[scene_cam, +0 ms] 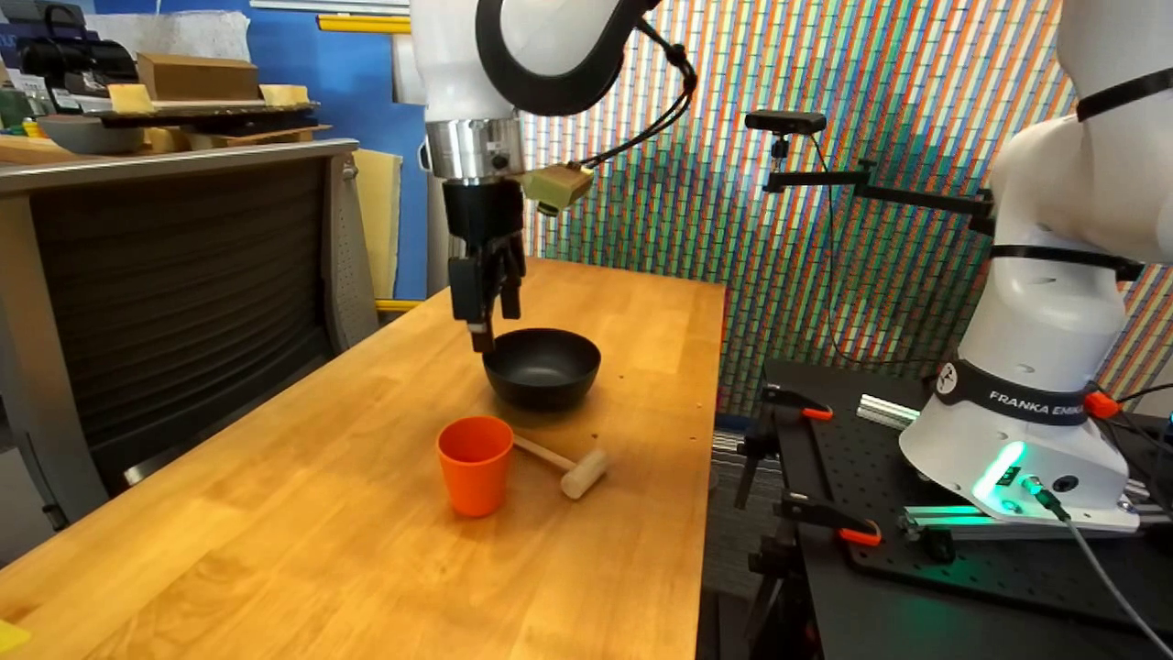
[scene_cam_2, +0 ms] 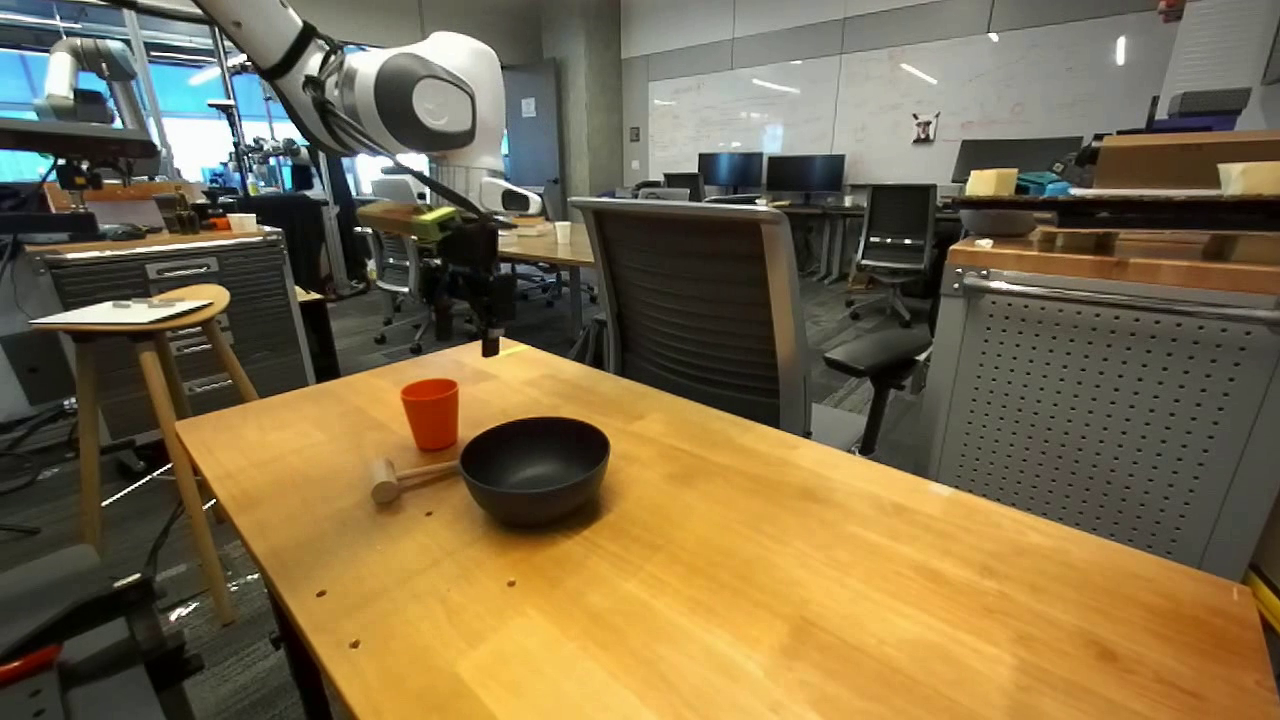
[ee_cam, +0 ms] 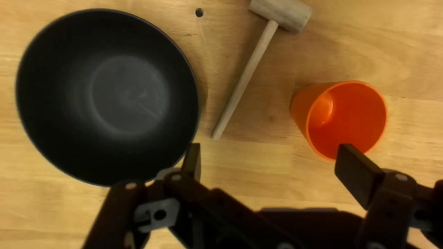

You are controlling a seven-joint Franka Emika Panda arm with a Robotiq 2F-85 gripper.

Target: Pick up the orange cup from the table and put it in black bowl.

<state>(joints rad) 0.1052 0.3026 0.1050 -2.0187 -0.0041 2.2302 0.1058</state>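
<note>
I have the claw (ee_cam: 273, 164) poised above the counter (scene_cam_2: 800, 580), spread wide with nothing in its grip, as the orange cup (scene_cam: 475, 467) stands upright, apart from the black bowl (scene_cam_2: 535, 475). From my distant seat, the risk looks to be alignment: in the wrist view one finger (ee_cam: 358, 174) overlaps the cup's rim, so dropping straight down without recentering could knock it over. The wooden mallet (ee_cam: 254, 58) lies between cup and bowl, and too low a carry could snag it; letting go off-centre might leave the cup leaning on the bowl's sloped wall. The counter's butcher-block top is pale and dotted with small holes (ee_cam: 199, 12). An office chair (scene_cam_2: 690, 310) stands alongside; beyond are a whiteboard (scene_cam_2: 750, 120), a wooden stool (scene_cam_2: 205, 298) and monitors (scene_cam_2: 732, 172). The arm's base (scene_cam: 1017, 449) glows green on a black bench (scene_cam: 880, 605).
</note>
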